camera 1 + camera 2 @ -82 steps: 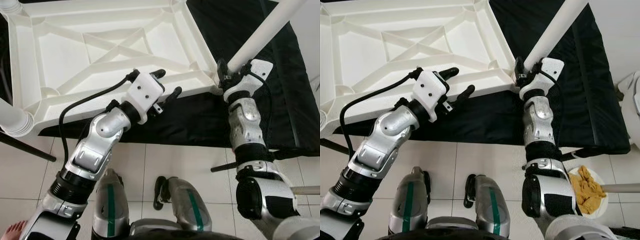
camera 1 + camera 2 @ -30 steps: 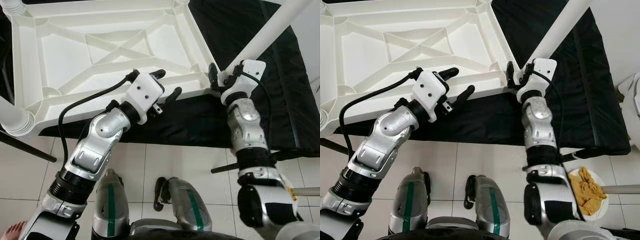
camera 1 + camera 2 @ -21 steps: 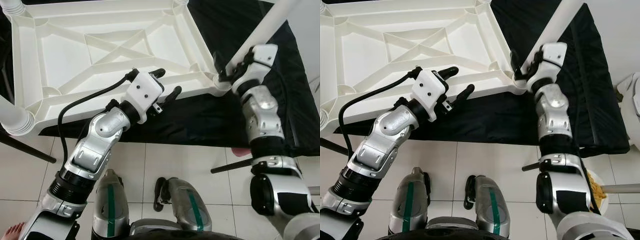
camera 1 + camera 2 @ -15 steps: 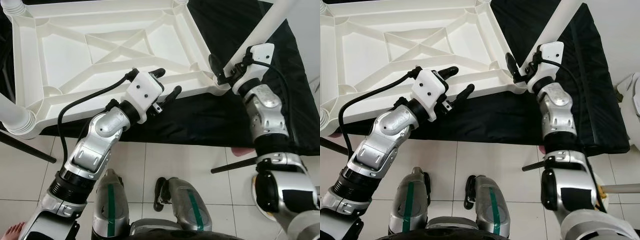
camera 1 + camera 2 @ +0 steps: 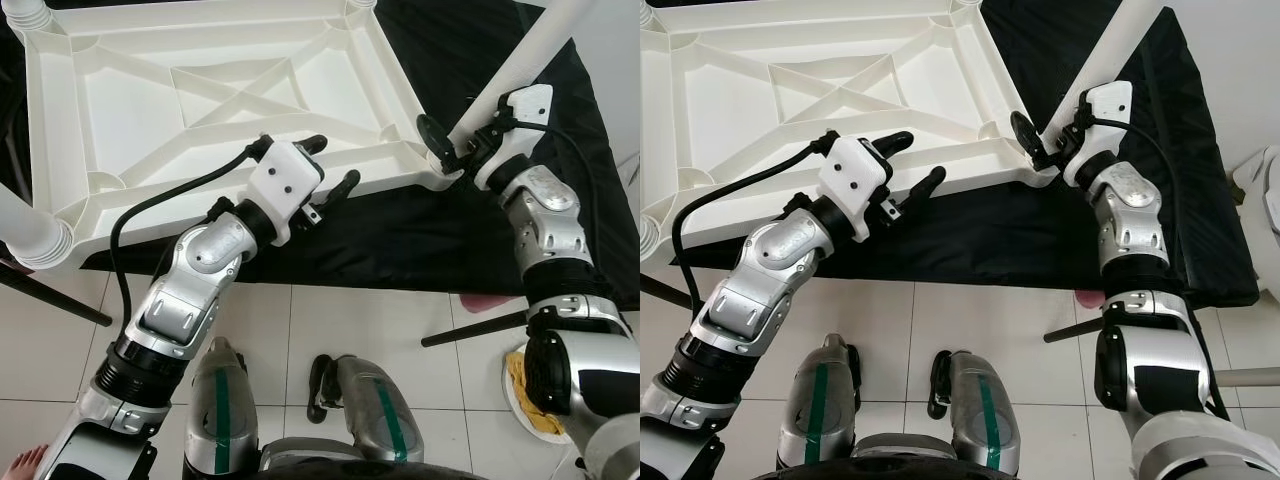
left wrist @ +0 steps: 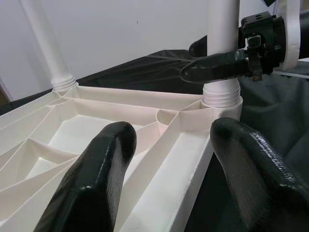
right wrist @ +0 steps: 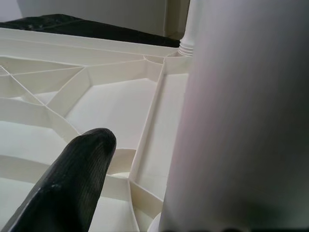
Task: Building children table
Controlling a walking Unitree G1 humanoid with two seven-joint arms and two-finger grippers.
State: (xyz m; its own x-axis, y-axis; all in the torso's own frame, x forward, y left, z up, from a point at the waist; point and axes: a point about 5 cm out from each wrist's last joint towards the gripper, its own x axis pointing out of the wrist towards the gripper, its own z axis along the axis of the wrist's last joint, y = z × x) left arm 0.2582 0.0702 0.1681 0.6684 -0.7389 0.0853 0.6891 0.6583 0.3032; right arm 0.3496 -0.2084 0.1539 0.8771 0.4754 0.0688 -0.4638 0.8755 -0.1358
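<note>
The white plastic children's table [image 5: 120, 110] lies upside down on a black cloth, its ribbed underside facing up. One white leg [image 5: 520, 60] stands in the near right corner socket [image 5: 452, 172], and another leg [image 5: 25, 235] stands at the near left corner. My right gripper [image 5: 448, 148] is at the base of the right leg, with the leg between its fingers. In the right wrist view a gap shows between one finger [image 7: 72, 179] and the leg [image 7: 241, 111], so it is open. My left gripper [image 5: 330, 163] is open and straddles the table's near rim [image 6: 193, 169].
The black cloth [image 5: 560, 200] spreads under and to the right of the table. White tiles lie in front, with my own legs [image 5: 370, 410] below. A plate with a crumpled yellow cloth [image 5: 522, 385] and a thin dark rod [image 5: 470, 330] are at the lower right. A bare foot [image 5: 25, 460] is at the lower left.
My right wrist has swung around the base of the right leg, from below it to its right side. The plate has come into sight. The left arm has barely shifted.
</note>
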